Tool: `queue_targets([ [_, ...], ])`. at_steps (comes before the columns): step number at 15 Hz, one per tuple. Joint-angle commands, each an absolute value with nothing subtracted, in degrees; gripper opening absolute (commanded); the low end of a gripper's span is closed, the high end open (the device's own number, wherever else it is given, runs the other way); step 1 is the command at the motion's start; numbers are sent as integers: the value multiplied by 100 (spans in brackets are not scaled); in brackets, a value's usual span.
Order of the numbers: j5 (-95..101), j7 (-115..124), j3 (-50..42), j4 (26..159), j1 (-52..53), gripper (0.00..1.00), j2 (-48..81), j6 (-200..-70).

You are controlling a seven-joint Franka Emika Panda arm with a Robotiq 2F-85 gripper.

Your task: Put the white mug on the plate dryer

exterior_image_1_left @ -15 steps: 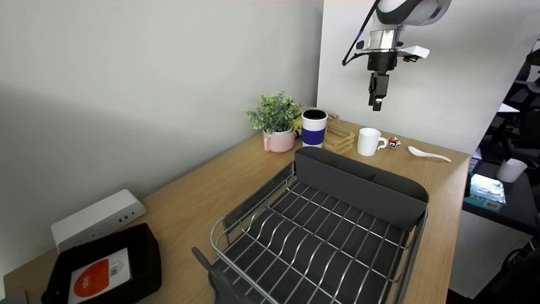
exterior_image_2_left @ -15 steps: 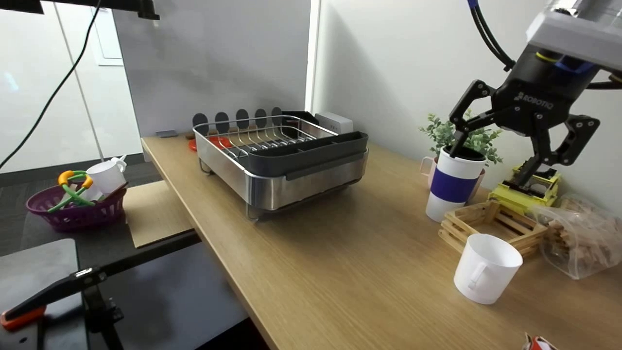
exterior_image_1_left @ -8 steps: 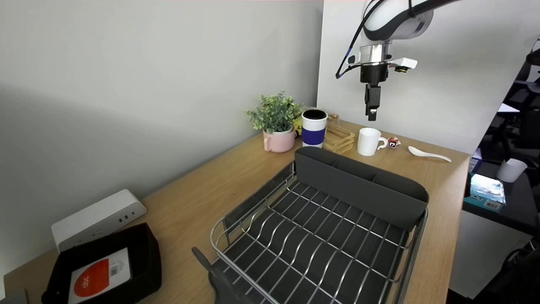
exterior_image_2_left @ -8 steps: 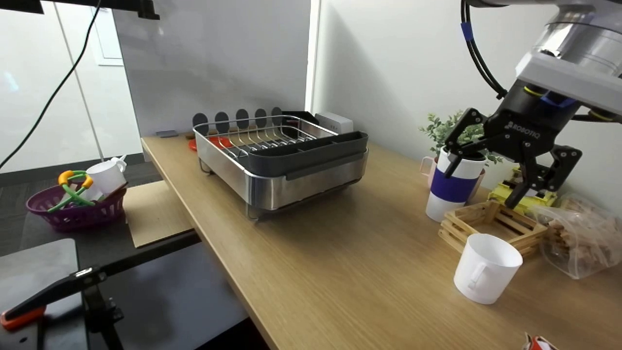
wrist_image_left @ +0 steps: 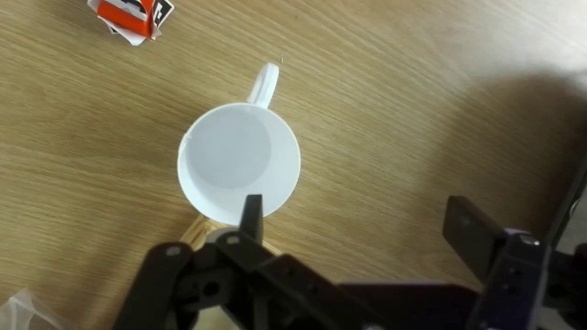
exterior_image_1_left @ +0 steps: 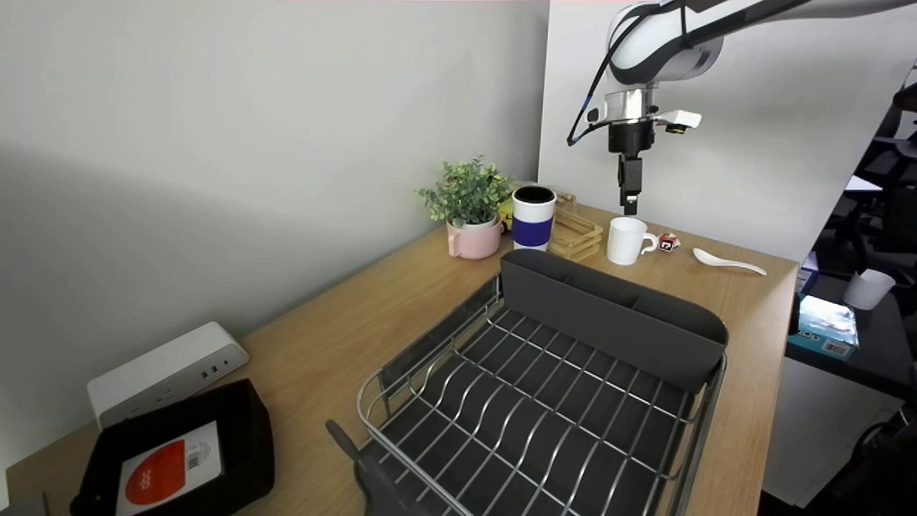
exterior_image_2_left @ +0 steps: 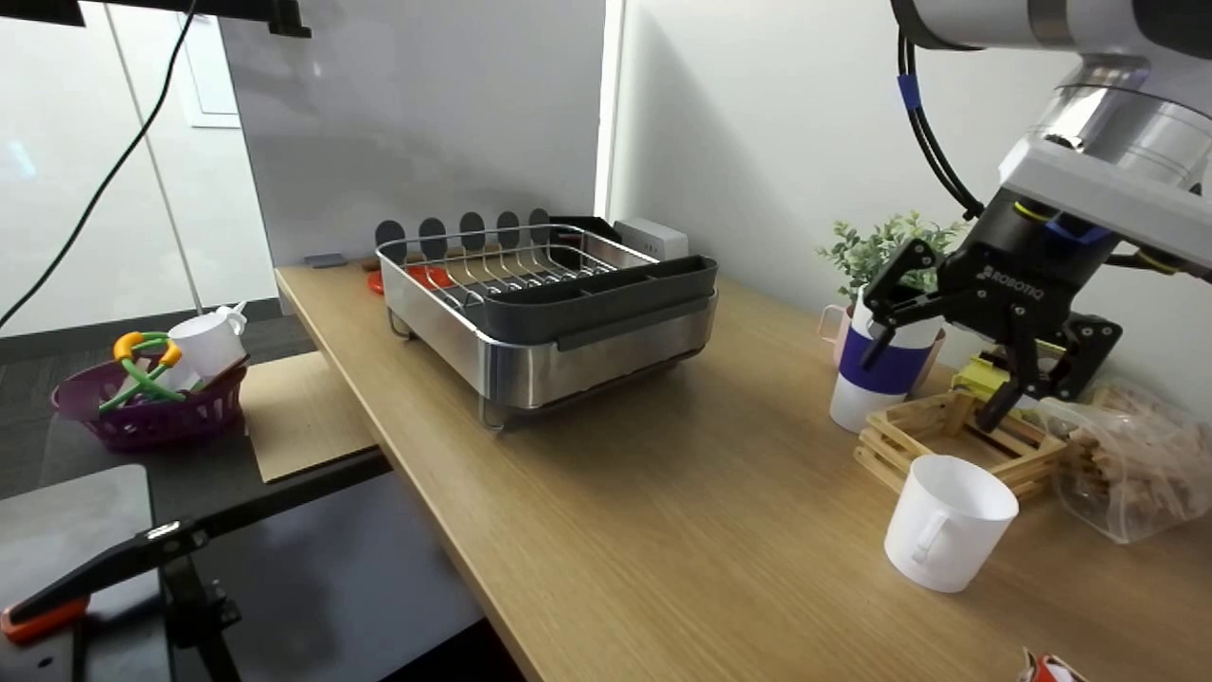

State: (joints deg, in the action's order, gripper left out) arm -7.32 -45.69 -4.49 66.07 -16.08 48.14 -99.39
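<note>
The white mug (exterior_image_1_left: 626, 241) stands upright on the wooden table, its handle to the right in an exterior view. It also shows in an exterior view (exterior_image_2_left: 950, 530) and from above in the wrist view (wrist_image_left: 229, 151), where it is empty inside. The plate dryer (exterior_image_1_left: 594, 308) is the large dark grey rack with a wire grid; its metal wall shows in an exterior view (exterior_image_2_left: 606, 365). Nothing lies on its visible grid. My gripper (exterior_image_2_left: 930, 390) is open and empty above the table, higher than the mug. In the wrist view my gripper (wrist_image_left: 355, 206) has one fingertip overlapping the mug's rim.
A blue-banded white cup (exterior_image_2_left: 881, 365), a wooden crate (exterior_image_2_left: 900, 440) and a plastic bag of wood pieces (exterior_image_2_left: 1127, 464) stand near the mug. A potted plant (exterior_image_1_left: 475, 236) is behind. A small red-white packet (exterior_image_1_left: 668, 242) and white spoon (exterior_image_1_left: 727, 263) lie beyond the mug.
My gripper has come down and moved slightly left in both exterior views, closer to the mug. It has stayed open. The mug and the plate dryer have not moved.
</note>
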Motion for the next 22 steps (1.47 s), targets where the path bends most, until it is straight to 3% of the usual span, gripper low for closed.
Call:
queue_targets([
  [1,-600,-4542,-276,6573,-1714,100,4819,-9902],
  [21,-347,-4336,-261,5444,-1796,100,5998,-9225],
  [22,-346,-4332,-257,5350,-1801,83,6055,-9149],
])
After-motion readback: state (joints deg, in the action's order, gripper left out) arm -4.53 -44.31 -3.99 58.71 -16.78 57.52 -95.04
